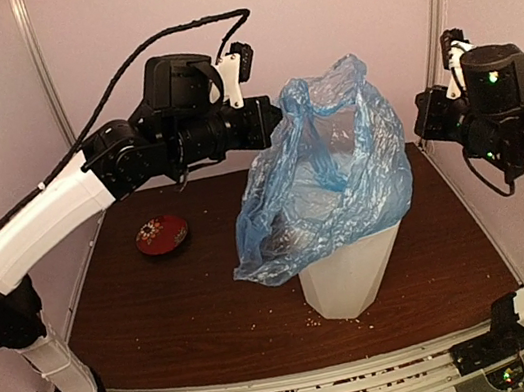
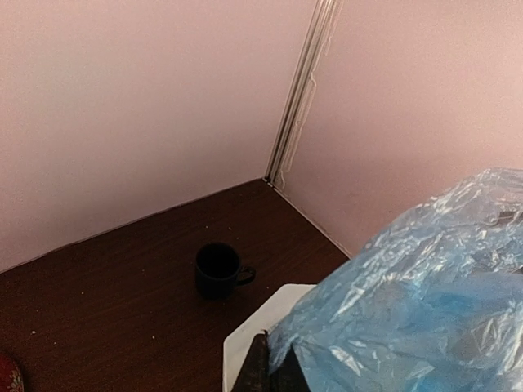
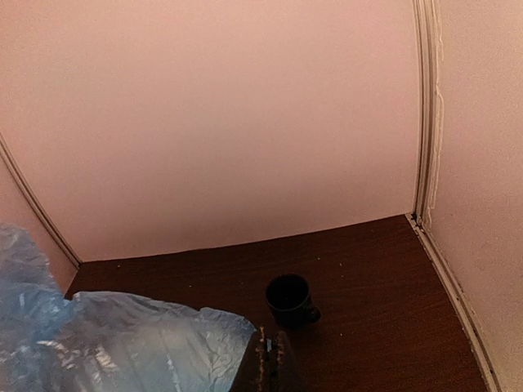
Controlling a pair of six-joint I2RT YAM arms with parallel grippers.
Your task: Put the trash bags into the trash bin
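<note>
The light-blue trash bag (image 1: 339, 172) is draped over the top of the white faceted trash bin (image 1: 348, 277), which stands mid-table. My left gripper (image 1: 277, 117) is shut on the bag's upper left edge. In the left wrist view the film (image 2: 425, 302) bunches against that gripper (image 2: 274, 347), above the bin's rim (image 2: 253, 343). My right gripper (image 1: 420, 122) hangs at the bag's right side. In the right wrist view that gripper (image 3: 270, 333) is shut, with a pale sliver of film between its fingertips and the bag (image 3: 122, 343) reaching its left finger.
A dark blue mug (image 2: 216, 269) stands behind the bin near the back wall, and the right wrist view shows this mug (image 3: 288, 298) too. A red patterned dish (image 1: 161, 234) lies at the left. Crumbs dot the table's front. Pink walls close in the back and sides.
</note>
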